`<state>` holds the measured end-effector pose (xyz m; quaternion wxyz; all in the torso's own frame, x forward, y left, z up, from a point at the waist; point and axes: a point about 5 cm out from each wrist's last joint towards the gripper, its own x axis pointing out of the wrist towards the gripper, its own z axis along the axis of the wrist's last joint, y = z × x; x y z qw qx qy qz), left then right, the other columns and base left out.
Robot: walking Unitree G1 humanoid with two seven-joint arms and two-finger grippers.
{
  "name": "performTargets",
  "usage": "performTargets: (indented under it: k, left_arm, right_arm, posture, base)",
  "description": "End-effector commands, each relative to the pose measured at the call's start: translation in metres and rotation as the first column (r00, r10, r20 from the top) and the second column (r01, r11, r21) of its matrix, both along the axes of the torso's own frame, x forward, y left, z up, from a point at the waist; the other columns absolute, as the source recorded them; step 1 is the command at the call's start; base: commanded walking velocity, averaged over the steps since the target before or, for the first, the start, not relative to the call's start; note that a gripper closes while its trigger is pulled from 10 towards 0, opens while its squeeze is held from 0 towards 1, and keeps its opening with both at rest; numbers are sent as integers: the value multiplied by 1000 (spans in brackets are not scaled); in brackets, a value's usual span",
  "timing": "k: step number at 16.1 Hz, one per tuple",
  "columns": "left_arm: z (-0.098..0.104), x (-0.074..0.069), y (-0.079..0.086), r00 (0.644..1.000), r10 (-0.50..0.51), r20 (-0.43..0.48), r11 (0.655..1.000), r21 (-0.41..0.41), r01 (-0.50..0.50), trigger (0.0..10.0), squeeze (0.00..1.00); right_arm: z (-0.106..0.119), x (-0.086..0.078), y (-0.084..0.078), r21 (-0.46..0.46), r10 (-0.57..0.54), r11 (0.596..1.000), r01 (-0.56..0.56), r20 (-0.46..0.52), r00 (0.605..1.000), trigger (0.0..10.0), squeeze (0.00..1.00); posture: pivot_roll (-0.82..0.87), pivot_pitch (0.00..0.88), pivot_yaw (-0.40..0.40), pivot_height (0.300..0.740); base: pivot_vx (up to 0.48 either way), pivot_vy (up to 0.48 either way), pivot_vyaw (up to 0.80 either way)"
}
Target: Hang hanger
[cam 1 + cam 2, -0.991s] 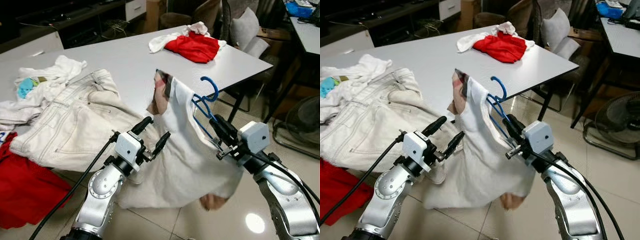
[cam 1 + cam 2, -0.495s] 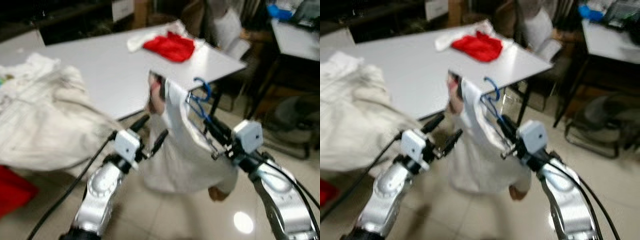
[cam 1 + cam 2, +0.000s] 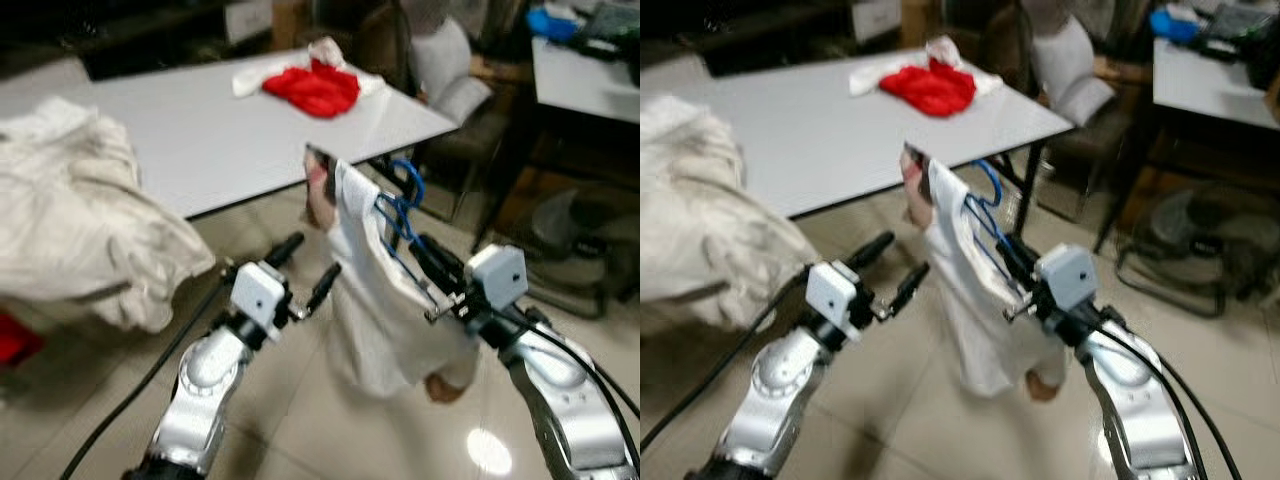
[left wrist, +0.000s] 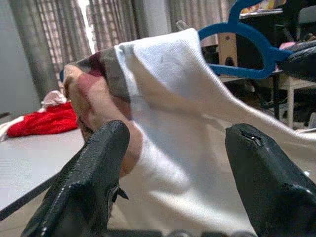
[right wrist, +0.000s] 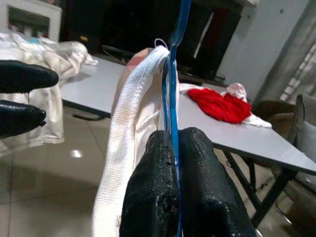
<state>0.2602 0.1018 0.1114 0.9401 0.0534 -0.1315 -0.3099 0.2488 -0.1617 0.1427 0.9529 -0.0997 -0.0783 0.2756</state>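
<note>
Beside the grey table [image 3: 200, 140] bearing a cream clothes heap [image 3: 70, 230] and red cloth [image 3: 312, 88], your right gripper [image 3: 432, 262] pinches the blue hanger [image 3: 402, 205], hook upward, draped with a white garment [image 3: 375, 300], left gripper [image 3: 305, 265] spread nearby.

Two silver jointed arms, each ending in a white boxy wrist block and a tool [image 3: 305, 268] [image 3: 438, 266] of two long black fingers (black cables trail behind).
</note>
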Motion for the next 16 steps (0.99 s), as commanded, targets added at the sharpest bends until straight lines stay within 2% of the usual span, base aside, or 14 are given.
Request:
performTargets:
  k: [1, 4, 11, 13, 15, 16]
  left_arm:
    - [2, 1, -2, 1000, -6, 8, 1000, 8, 6, 10000, 0]
    - [3, 1, -1, 1000, -6, 8, 1000, 10, 6, 10000, 0]
    - [2, 3, -1, 1000, -5, 7, 1000, 10, 5, 10000, 0]
    - [3, 4, -1, 1000, -2, 7, 1000, 10, 2, 10000, 0]
    - [3, 4, -1, 1000, -1, 7, 1000, 9, 1, 10000, 0]
    - [3, 5, -1, 1000, 1, 6, 1000, 9, -1, 10000, 0]
  right_arm:
    - [8, 2, 1, 5, 2, 1000, -2, 44, 999, 10000, 0]
    - [6, 3, 2, -4, -10, 1000, 10, 41, 999, 10000, 0]
    - [4, 8, -1, -15, -53, 998, 54, 33, 998, 10000, 0]
    - [3, 11, -3, 4, -77, 997, 77, 22, 997, 10000, 0]
    - [4, 12, -3, -25, -70, 997, 71, 39, 997, 10000, 0]
    - [6, 13, -2, -35, -71, 997, 73, 49, 996, 10000, 0]
  posture:
    - [-67, 0, -3, 740]
    - [-65, 0, -1, 740]
    - [-63, 0, -1, 740]
    - [-62, 0, 0, 740]
    - [-62, 0, 0, 740]
    - [-62, 0, -1, 740]
  base:
    - [0, 0, 0]
    - [0, 0, 158]
    - [0, 0, 681]
    - [0, 0, 0]
    - [0, 0, 0]
    - [0, 0, 775]
